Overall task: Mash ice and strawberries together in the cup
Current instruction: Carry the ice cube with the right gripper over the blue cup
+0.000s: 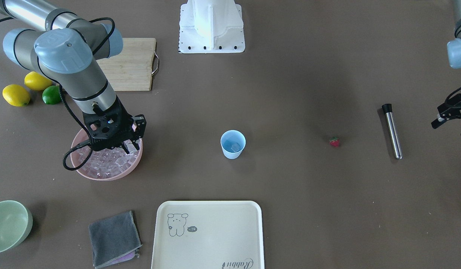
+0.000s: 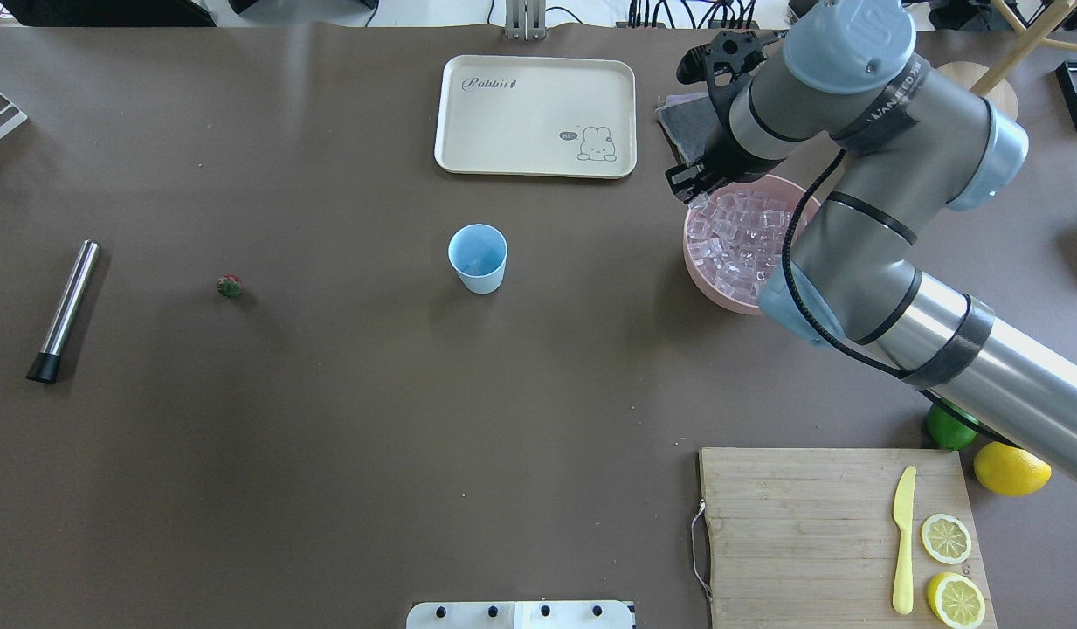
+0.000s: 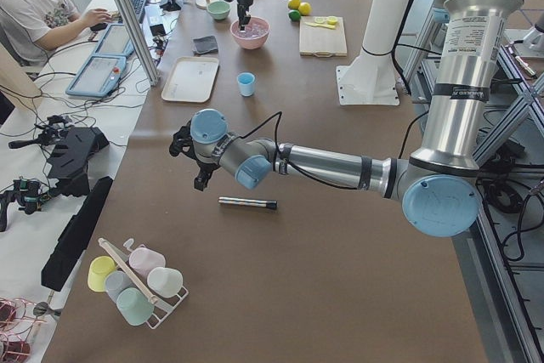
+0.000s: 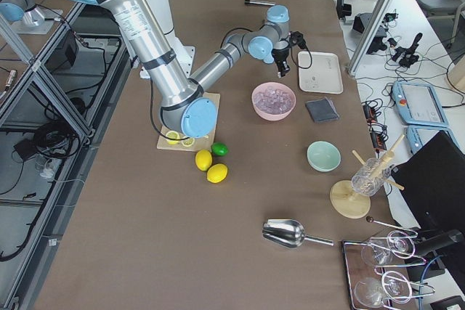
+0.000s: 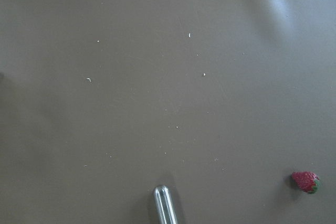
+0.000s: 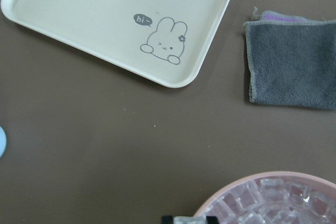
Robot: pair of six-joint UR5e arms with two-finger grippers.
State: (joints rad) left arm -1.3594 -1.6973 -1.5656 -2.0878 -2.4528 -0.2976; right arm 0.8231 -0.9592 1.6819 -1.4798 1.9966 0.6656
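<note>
ice (image 1: 103, 164) fills bowl (image 1: 103, 178) toward the table's right end, in the half nearer the operators' edge. one cube (image 1: 236, 147) lies in cup (image 1: 233, 144) at mid-table. strawberry (image 1: 334, 141) lies on bare tabletop toward the left end; rod (image 1: 392, 130) lies further that way, well apart from it.

layout, my reading: cup sits central so both arms can reach it, with ice on the right arm's side and strawberry and rod on the left's. right gripper (image 6: 189, 219) hangs over the bowl's rim on the cup-ward side. its tips are pressed on what looks like a clear cube, probably meant for cup. left gripper (image 1: 451, 129) hovers over the tabletop beyond the rod. its jaws look spread and hold nothing; likely parked out of the way.

views: only the front view shows the cube inside cup; overhead gives just a pale interior. the right wrist view shows the tips and the pinch. left wrist view shows strawberry and rod tip but no fingers. overhead omits left gripper.
</note>
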